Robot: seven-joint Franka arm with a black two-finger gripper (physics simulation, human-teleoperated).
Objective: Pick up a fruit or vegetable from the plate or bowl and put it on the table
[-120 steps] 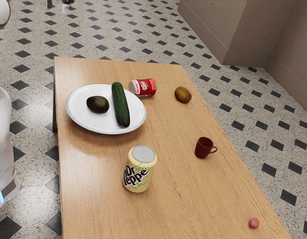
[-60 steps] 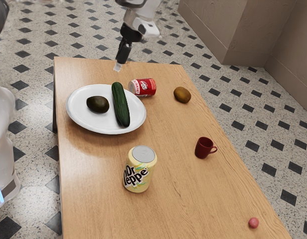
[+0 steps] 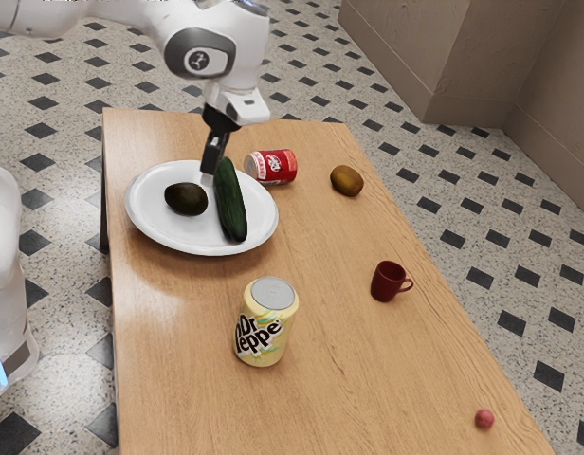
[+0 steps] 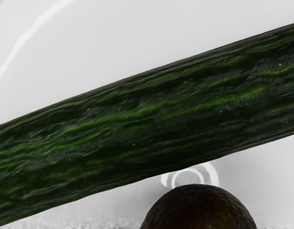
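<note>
Now that you have brought the black gripper (image 3: 208, 178) in from beyond the far edge of the pale wooden desk (image 3: 178, 322), it hangs low over the white oval plate (image 3: 173, 237), by the gap between the round, dark-skinned avocado (image 3: 187, 199) and the long green cucumber (image 3: 231, 204). Half a second ago you were still clear of the plate, so the approach looks nearly done and the grasp comes next.

How wide your jaws stand you cannot tell from here, and nothing is seen lifted in them. Both pieces of produce lie on the plate where they lay before, so your task's main work is ahead. Your wrist view has the cucumber crossing near the camera and the avocado's crown at its lower edge, which makes the avocado your likelier target, though either would do.

Line up squarely before closing; the avocado's rounded skin could roll away, and the cucumber beside it could get nudged. After lifting, you could set your pick on the bare desk between the plate and the dark red mug (image 3: 386, 282), keeping off the upright pale yellow can (image 3: 264, 327).
</note>
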